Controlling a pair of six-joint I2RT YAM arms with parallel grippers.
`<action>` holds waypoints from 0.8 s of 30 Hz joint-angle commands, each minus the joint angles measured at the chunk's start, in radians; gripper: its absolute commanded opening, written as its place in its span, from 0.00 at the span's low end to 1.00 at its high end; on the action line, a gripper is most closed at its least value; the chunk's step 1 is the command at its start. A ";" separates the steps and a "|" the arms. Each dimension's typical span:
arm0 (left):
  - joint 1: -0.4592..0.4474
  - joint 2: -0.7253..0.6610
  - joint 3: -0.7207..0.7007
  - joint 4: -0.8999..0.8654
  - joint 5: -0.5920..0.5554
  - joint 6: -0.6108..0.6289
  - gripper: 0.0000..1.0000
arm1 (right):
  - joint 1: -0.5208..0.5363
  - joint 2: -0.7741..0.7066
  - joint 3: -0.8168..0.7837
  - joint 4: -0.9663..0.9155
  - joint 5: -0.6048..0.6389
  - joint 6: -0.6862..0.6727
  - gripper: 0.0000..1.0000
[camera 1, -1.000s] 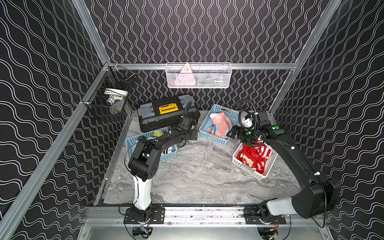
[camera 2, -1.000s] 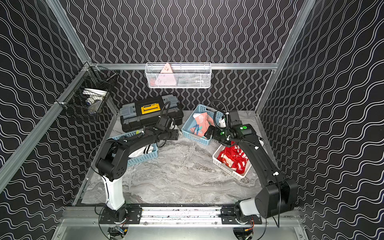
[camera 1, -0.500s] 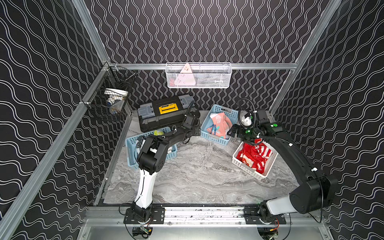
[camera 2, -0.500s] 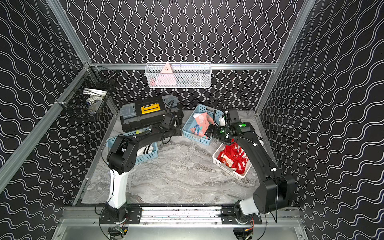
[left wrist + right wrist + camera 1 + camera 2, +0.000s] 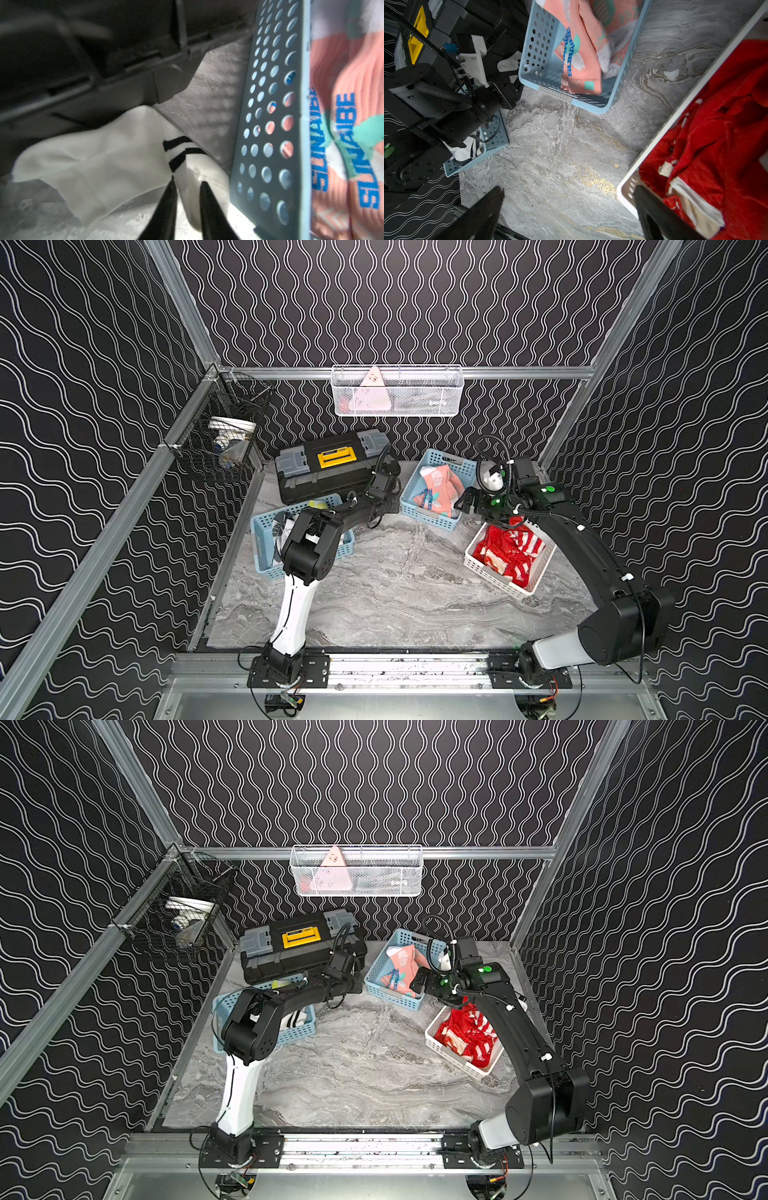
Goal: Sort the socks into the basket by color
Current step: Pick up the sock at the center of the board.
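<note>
Overlooking, both top views: three baskets, two blue and one white. The left gripper (image 5: 392, 508) lies low between one toolbox (image 5: 328, 472) and the far blue basket (image 5: 432, 522) of pink socks (image 5: 440, 489). The right gripper (image 5: 463, 504) hangs between that basket and the white basket (image 5: 498, 576) of red socks (image 5: 507, 547). Both heaps are too bunched to count.
Left wrist: the jaws are almost together, pinching a fold of one white sock (image 5: 104, 162) with two black stripes. It trails ahead of them on the tabletop (image 5: 207, 83), outside the far blue basket's wall, just beside.
Right wrist: the jaws are spread wide and empty, with bare tabletop between them. One finger is over the white basket's corner. The near blue basket (image 5: 494, 133) holds several socks.
</note>
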 commanded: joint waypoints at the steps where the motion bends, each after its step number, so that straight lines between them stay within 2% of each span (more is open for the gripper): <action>1: 0.000 -0.023 -0.005 0.021 0.021 -0.013 0.07 | -0.001 -0.003 -0.002 -0.004 -0.001 -0.006 1.00; 3: 0.000 -0.042 -0.014 0.011 0.031 -0.008 0.00 | -0.001 -0.003 -0.005 -0.004 -0.005 -0.005 1.00; 11: 0.000 -0.190 -0.083 -0.040 0.064 0.024 0.00 | 0.000 -0.010 -0.020 -0.001 -0.023 -0.007 1.00; 24: 0.000 -0.508 -0.132 -0.332 0.046 0.056 0.00 | 0.000 -0.027 -0.051 0.011 -0.047 -0.009 1.00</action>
